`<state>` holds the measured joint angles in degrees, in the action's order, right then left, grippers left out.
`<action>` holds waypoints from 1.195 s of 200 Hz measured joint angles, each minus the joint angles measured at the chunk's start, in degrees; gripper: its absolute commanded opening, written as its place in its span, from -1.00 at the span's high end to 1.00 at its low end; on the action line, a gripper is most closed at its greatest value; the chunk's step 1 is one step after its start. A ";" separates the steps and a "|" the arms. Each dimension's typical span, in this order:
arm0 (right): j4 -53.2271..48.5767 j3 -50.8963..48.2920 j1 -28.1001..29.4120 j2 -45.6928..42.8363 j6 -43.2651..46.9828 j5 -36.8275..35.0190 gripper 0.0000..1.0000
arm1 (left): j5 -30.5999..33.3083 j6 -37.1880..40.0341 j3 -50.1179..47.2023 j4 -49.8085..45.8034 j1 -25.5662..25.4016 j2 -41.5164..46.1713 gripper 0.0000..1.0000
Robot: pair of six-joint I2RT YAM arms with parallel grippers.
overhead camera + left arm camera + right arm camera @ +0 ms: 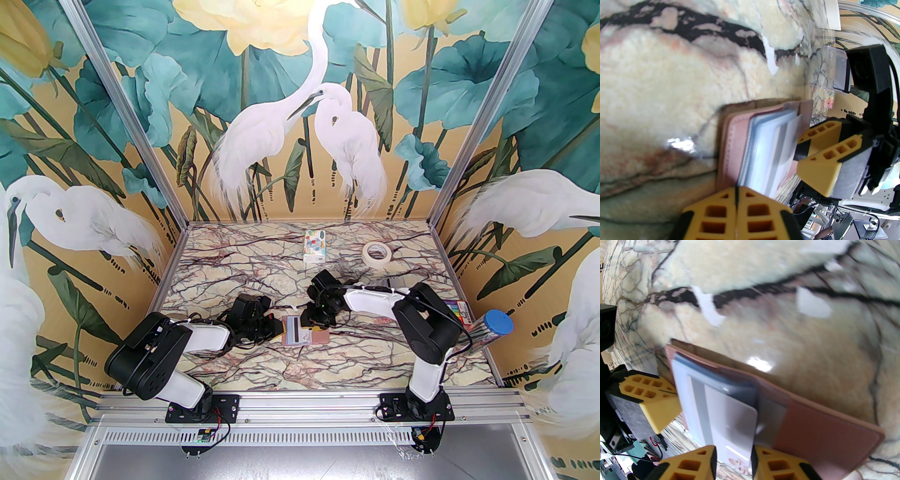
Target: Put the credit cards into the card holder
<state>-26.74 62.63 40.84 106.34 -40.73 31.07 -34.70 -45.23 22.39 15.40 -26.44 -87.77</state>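
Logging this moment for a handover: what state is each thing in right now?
card holder: open, flat on the table
credit card: partly in the holder, between the right tool's fingers
left tool: shut, at the holder's edge
right tool: around the card
tape roll: lying flat

Camera layout: one overhead, two wrist-mounted.
Overhead looks down from behind the arm bases; both wrist views sit close above the bench (262, 365), sharing the card holder (731, 140).

Pink card holder (825, 434) open, pale credit card (731, 418) between yellow jaws
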 measured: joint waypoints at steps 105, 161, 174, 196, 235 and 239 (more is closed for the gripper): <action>-2.21 3.56 1.99 2.62 -0.22 -1.33 0.31 | -0.42 -0.04 0.00 0.79 0.02 -0.74 0.93; -5.70 5.01 2.62 0.28 0.55 -4.98 0.12 | -0.44 -0.04 0.00 1.38 -0.07 -0.74 0.93; -6.32 5.01 2.62 -1.51 0.94 -5.92 0.25 | -0.44 -0.04 0.00 1.38 -0.07 -0.74 0.92; -5.99 4.92 2.62 -3.63 1.11 -6.69 0.60 | -0.42 -0.04 0.00 1.40 -0.11 -0.74 0.92; -5.25 3.56 2.62 -3.43 1.51 -7.13 0.84 | -0.42 -0.04 0.00 1.40 -0.11 -0.74 0.93; -5.18 3.52 2.62 -3.28 1.51 -7.13 0.85 | -0.42 -0.04 0.00 1.40 -0.11 -0.74 0.93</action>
<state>-31.92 66.15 43.46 103.07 -39.22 23.94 -35.11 -45.28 22.39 16.80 -26.55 -88.51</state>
